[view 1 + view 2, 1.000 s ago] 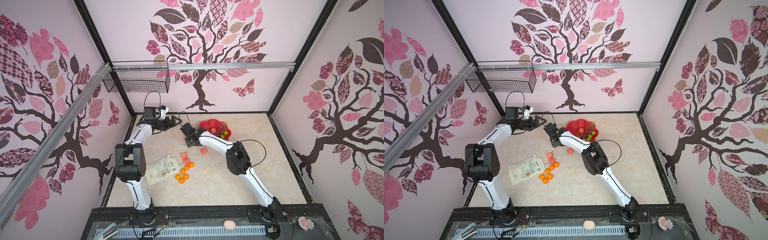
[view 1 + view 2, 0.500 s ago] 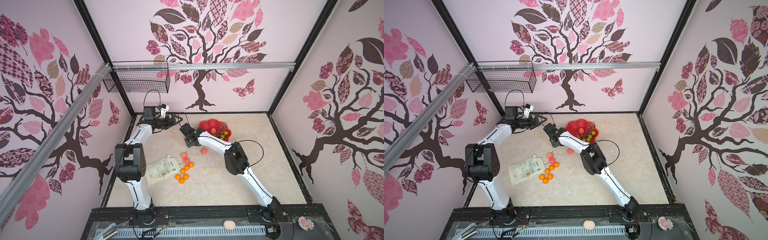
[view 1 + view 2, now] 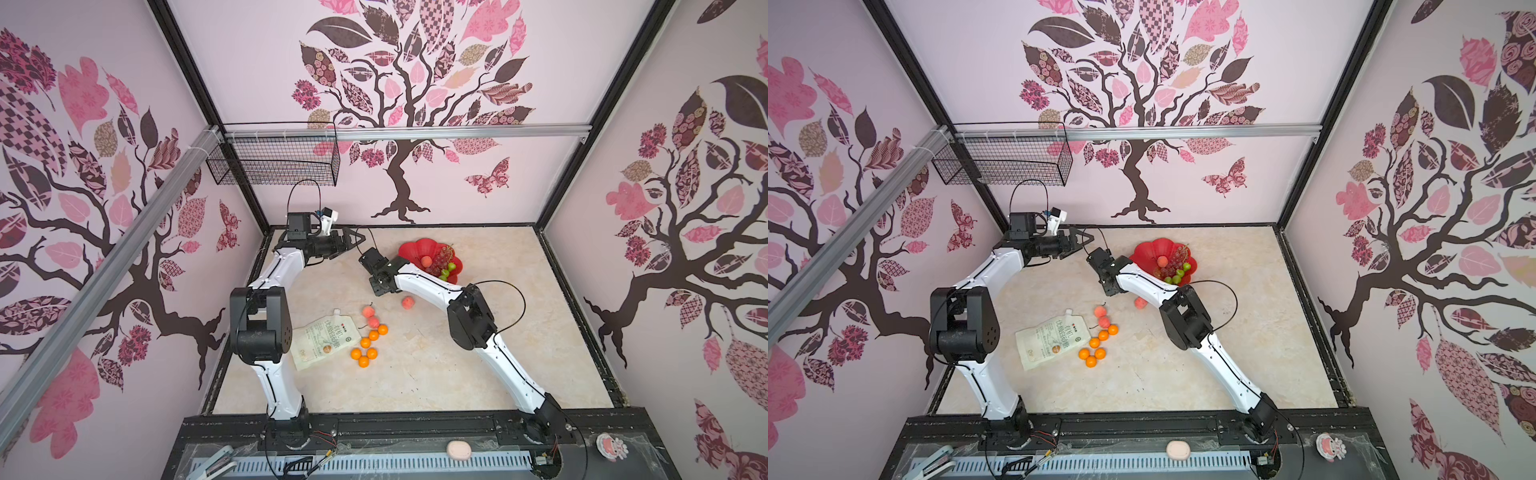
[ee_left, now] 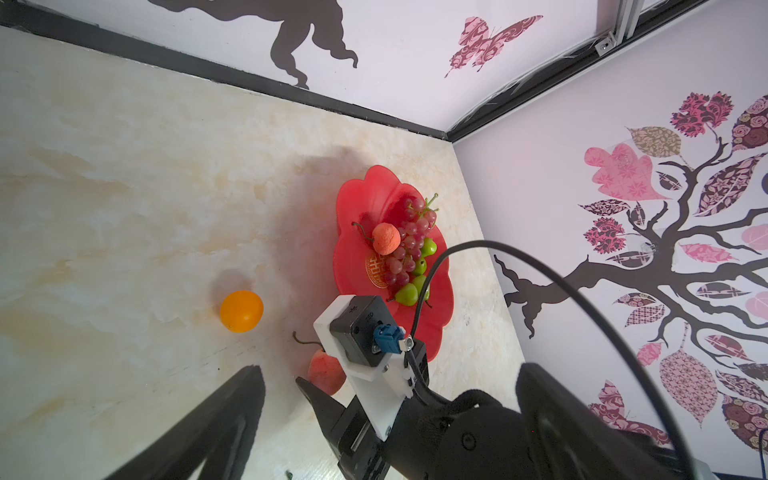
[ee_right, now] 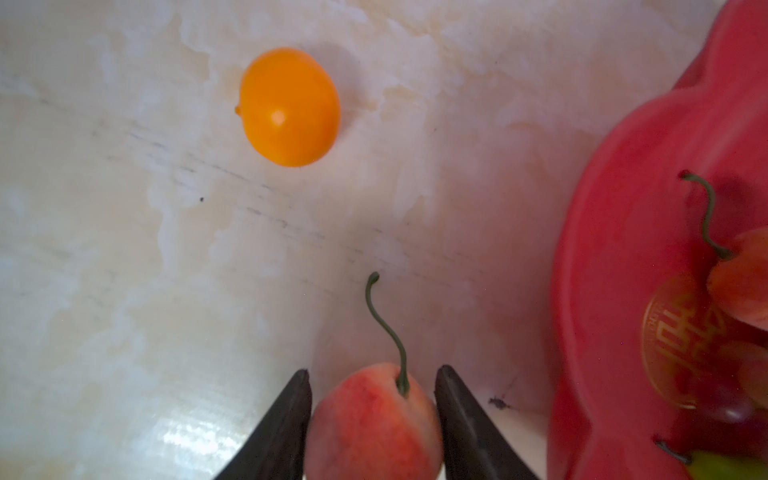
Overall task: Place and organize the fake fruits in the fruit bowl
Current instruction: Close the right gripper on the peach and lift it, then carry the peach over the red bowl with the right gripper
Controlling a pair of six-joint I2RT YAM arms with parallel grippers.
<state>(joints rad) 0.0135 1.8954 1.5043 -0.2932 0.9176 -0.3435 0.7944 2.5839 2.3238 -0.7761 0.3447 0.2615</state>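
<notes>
My right gripper [image 5: 374, 372]: fingers sat against both sides of a peach [image 5: 374, 424], pinching it, stem pointing away from the wrist. Couldn't tell if it was off the table [image 5: 124, 291] or resting on it. In both top views the gripper body hid that peach. My left gripper [image 3: 357, 240]: spread wide, nothing in it, up near the back wall, close to the right gripper but apart from it.

Just past the peach, a lone orange [image 5: 291, 108] lay on the table, well clear of the fingers. The fruit bowl [image 5: 623, 208] sat beside my right gripper toward the back of the table, not touching the peach. In it: a bowl peach [image 4: 386, 239], the grape bunch [image 4: 409, 232] and green pears [image 4: 407, 295], all crowded to one side, with grapes lying partly over the gold emblem [image 4: 375, 270]. The emblem carried a gold Chinese character, double-happiness style. Anything finer was too blurred to read.

Further out: a spare peach [image 3: 407, 302] on the table by my right forearm, two more peaches [image 3: 368, 311] side by side, and six oranges [image 3: 365, 343] clustered next to the white pouch [image 3: 322, 338]. Pouch print was Chinese, in green, with a small red mark near the top. Too small to read.
</notes>
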